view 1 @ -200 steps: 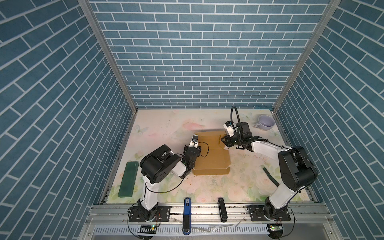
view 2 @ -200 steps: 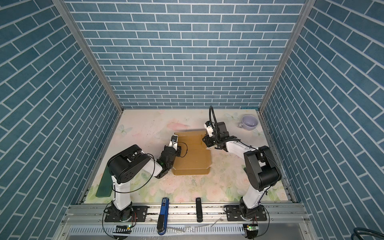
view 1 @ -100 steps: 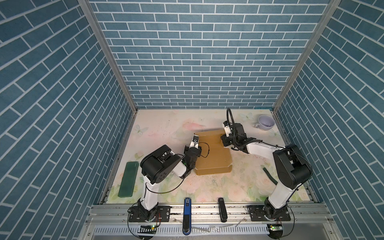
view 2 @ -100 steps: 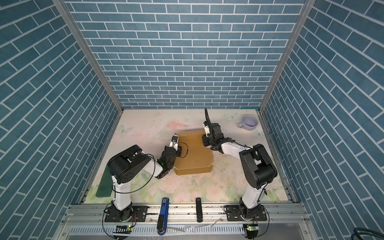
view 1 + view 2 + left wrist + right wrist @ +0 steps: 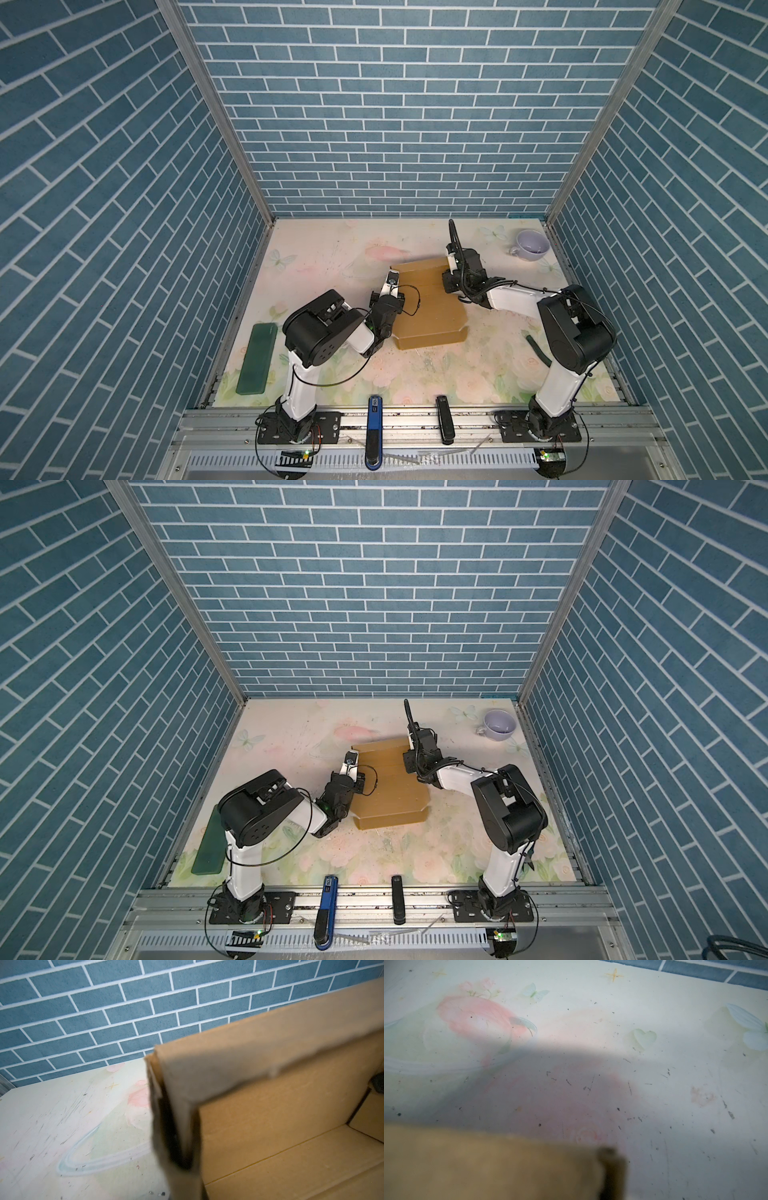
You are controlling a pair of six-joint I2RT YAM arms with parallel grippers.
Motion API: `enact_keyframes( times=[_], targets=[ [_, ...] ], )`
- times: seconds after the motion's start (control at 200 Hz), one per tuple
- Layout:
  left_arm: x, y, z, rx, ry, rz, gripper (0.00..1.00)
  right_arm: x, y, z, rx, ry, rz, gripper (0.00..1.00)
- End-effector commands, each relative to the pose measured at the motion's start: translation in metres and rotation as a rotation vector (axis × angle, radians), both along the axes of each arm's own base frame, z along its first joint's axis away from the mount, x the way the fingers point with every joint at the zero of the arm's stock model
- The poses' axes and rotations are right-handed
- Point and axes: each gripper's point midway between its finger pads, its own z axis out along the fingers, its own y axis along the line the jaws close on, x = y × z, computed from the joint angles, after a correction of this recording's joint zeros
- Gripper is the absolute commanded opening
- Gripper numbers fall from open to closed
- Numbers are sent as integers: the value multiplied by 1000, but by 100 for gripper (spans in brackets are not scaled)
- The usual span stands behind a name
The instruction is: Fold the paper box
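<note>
Paper box point(image 5: 430, 320) is sitting mid worktop point(image 5: 328, 253); I am judging the left gripper point(image 5: 392, 277) clamped on its left wall; right gripper point(image 5: 449, 270) closure I cannot tell; any slip there is risking the rear wall springing open

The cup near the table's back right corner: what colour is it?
The cup is pale lilac, seen best in a top view.
</note>
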Motion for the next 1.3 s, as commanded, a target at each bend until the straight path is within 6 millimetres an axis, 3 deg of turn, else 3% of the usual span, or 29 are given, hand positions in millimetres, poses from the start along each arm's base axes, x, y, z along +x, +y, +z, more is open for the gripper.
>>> enact_keyframes(
  times=[0.0,0.375,0.85,1.195,1.29],
  targets=[
    [-11,-8,-34,85,94,-56,0,5,0,-1,-22,2,-32,13],
    [-10,-5,-34,89,109,-25,0,12,-9,-5,-30,-10,-140,9],
    [-10,-7,-34,89,108,-26,0,10,-4,-13,-98,8,-129,0],
    [-9,-8,-34,92,111,-23,0,9,0,-17,-118,13,-115,0],
    [-9,-8,-34,93,111,-23,0,9,2,-12,-96,4,-111,8]
  ],
)
